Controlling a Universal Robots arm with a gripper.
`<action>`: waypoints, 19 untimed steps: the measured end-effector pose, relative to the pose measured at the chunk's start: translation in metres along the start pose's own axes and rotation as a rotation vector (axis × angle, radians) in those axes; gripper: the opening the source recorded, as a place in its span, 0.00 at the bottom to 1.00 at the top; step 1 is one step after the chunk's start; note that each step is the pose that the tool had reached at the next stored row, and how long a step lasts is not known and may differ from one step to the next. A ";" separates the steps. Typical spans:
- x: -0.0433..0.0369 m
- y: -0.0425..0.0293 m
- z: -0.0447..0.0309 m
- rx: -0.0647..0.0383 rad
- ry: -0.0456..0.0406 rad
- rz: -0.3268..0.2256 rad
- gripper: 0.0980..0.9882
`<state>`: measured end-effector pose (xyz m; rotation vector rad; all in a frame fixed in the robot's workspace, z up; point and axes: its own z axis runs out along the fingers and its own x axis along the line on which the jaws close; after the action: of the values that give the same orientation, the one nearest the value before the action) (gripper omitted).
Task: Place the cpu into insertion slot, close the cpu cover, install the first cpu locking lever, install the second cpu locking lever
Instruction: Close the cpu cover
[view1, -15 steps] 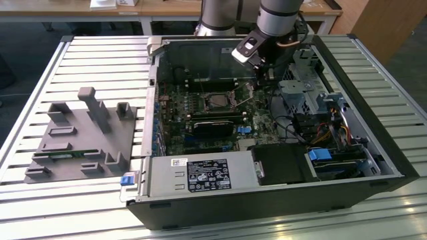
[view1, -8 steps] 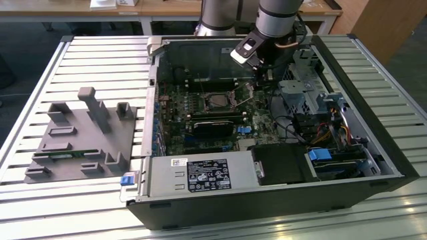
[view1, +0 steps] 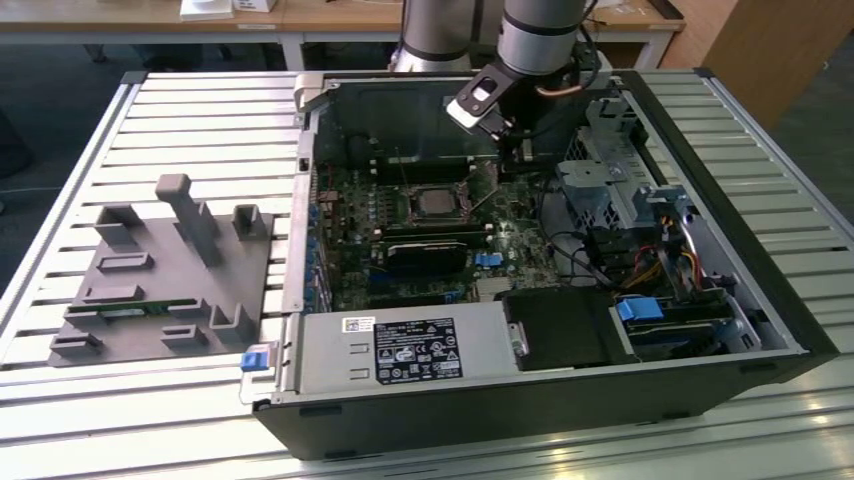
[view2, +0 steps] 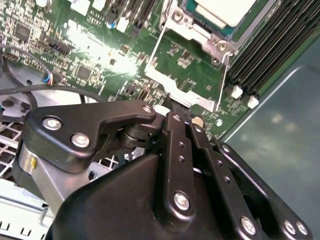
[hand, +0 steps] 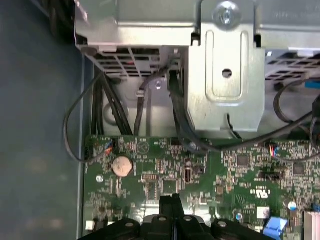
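Note:
The cpu (view1: 435, 203) (view2: 222, 9) lies flat in the insertion slot (view1: 407, 212) in the middle of the green motherboard. The silvery cpu cover (view2: 176, 19) stands open on the side toward the gripper. A thin arm of the cover's frame runs from the socket corner to a flat silvery tab (view2: 185, 90). My gripper (view1: 513, 140) (view2: 175, 114) (hand: 170, 200) hangs low inside the case beside the socket. Its black fingers are pressed together, with the tips right at that tab. Whether they touch it I cannot tell.
A metal drive cage (hand: 225, 75) with black cables (hand: 125, 100) stands close to the gripper. Black memory sticks (view2: 270, 45) lie beside the socket. The power supply (view1: 400, 350) sits at the case's near wall. A grey parts fixture (view1: 160, 275) rests at the exterior view's left.

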<state>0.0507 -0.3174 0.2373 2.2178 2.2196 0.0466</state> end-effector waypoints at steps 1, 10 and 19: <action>0.0000 -0.0011 0.0000 0.000 0.0001 0.000 0.01; 0.0000 -0.0060 -0.0001 0.000 0.0001 0.000 0.01; 0.0000 -0.0085 -0.0001 0.000 0.0001 0.000 0.01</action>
<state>0.0422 -0.3174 0.2372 2.2182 2.2193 0.0467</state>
